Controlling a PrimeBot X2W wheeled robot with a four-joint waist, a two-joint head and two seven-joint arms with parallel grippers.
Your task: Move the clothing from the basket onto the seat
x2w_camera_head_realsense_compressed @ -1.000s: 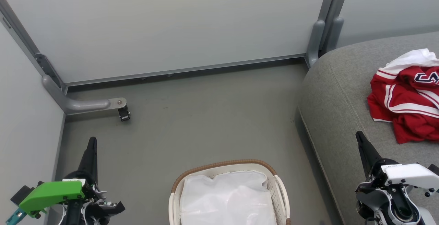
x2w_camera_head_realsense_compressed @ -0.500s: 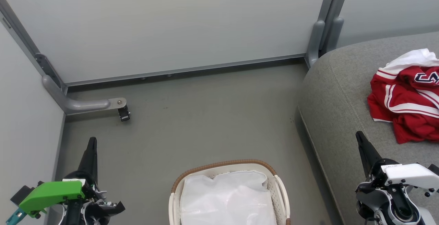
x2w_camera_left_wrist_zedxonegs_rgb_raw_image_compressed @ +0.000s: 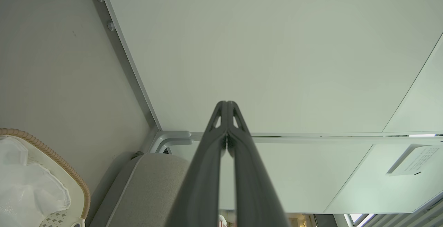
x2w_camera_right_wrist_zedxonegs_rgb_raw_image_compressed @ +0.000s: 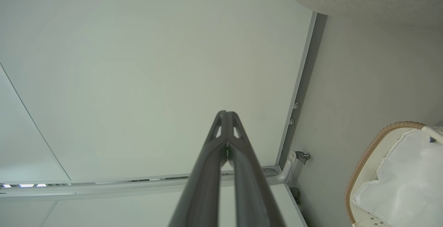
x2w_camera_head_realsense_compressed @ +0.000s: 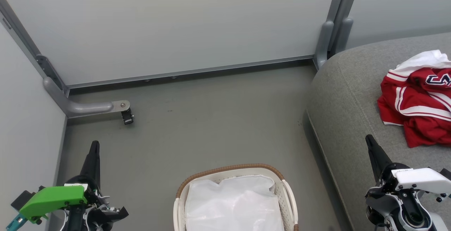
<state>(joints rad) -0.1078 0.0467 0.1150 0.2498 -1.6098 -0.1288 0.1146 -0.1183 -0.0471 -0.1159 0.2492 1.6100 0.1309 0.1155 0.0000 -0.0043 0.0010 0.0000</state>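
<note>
The red clothing [x2w_camera_head_realsense_compressed: 417, 102] with white stripes and a navy logo lies bunched on the grey seat [x2w_camera_head_realsense_compressed: 348, 97] at the right edge of the head view. The cream basket [x2w_camera_head_realsense_compressed: 289, 194] with its brown rim stands on the floor at the bottom centre, holding a white glossy liner [x2w_camera_head_realsense_compressed: 232, 204]. My left gripper [x2w_camera_head_realsense_compressed: 94, 144] is shut and empty at the lower left, fingers pointing up over bare floor. At the lower right my right gripper [x2w_camera_head_realsense_compressed: 369, 138] is shut and empty above the seat's front edge. The wrist views show each pair of fingers [x2w_camera_left_wrist_zedxonegs_rgb_raw_image_compressed: 226, 116] [x2w_camera_right_wrist_zedxonegs_rgb_raw_image_compressed: 226, 123] pressed together.
Pale partition walls [x2w_camera_head_realsense_compressed: 176, 23] close off the back and left. A grey bracket with a small caster [x2w_camera_head_realsense_compressed: 127, 116] juts from the left corner. A grey post [x2w_camera_head_realsense_compressed: 333, 30] stands at the seat's far corner. Grey floor [x2w_camera_head_realsense_compressed: 211, 118] lies between basket and wall.
</note>
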